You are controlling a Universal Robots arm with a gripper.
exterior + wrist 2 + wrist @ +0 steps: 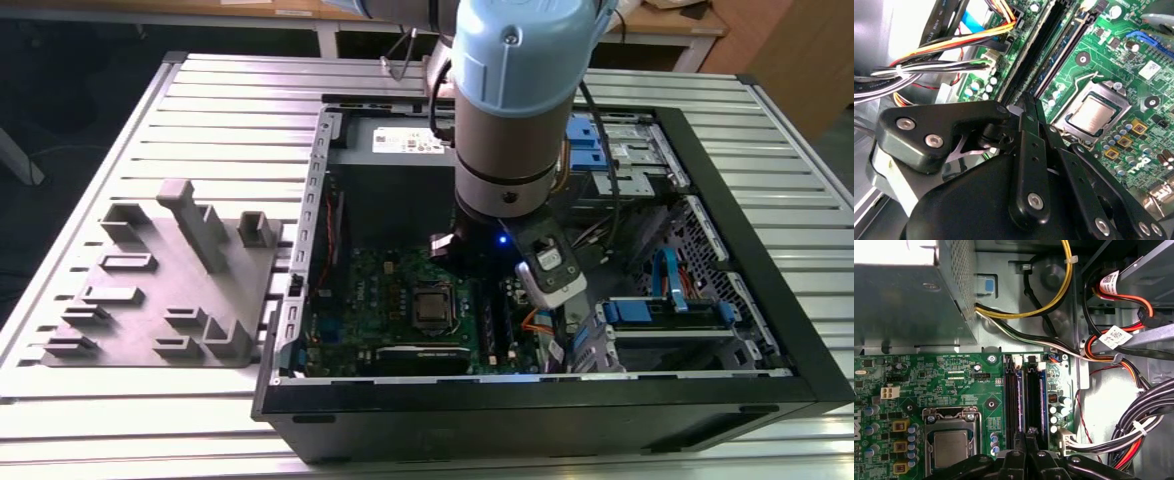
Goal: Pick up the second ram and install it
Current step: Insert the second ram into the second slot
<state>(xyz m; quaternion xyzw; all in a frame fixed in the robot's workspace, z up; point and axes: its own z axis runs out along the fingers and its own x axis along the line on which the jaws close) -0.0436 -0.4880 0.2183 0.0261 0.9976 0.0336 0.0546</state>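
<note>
**Spotter:** Black linkage and the two fingers (1026, 150) of the gripper (1030, 107) fill your foreground. The jaws are drawn together at the tips, with no gap I can see between them.

**Operator:** Is the second ram between them?

**Spotter:** I can't say for certain. In the second wrist view a dark strip (1041, 55) runs straight ahead of the jaws along the memory slots. It could be the stick seen edge-on or the slot itself. The grey tray (147, 300), well away from the jaws outside the case (534, 420), holds no dark stick that I can make out. My guess is the stick is at the jaws or in the slot beneath them.

**Operator:** What's around the tips?

**Spotter:** In the first wrist view the gripper (1026, 432) sits over the two slots, one (1013, 400) just to one side of the tips and the other (1035, 400) just to the other side. The processor socket (951, 445) is beyond the first slot, and the cable bundle (1134, 430) is well out past the second.

**Operator:** How do I handle this step?

**Spotter:** Keep the jaws parallel to the slot and push straight down along the arm (514, 110), with no twist. Tilting would likely bind the stick or lever on the board.
</note>
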